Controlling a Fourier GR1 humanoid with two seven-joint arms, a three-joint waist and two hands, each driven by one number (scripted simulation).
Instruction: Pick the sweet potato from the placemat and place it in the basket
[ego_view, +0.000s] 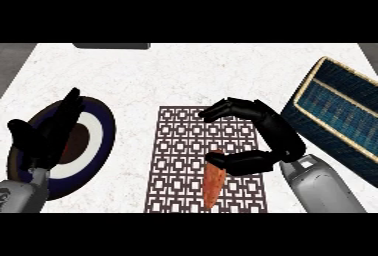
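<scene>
Potato (212, 187) lies lower centre on the mat (177, 150); we hold our right hand (284, 142) arched over it, released, to grasp.

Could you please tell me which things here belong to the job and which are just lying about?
For the job: orange tapered sweet potato; brown lattice-patterned placemat; blue woven basket with tan rim; right robot hand.
Lying about: round dark-blue plate with white ring; grey slab at far edge; left robot hand, resting.

Steep head view over counter (184, 75)
</scene>
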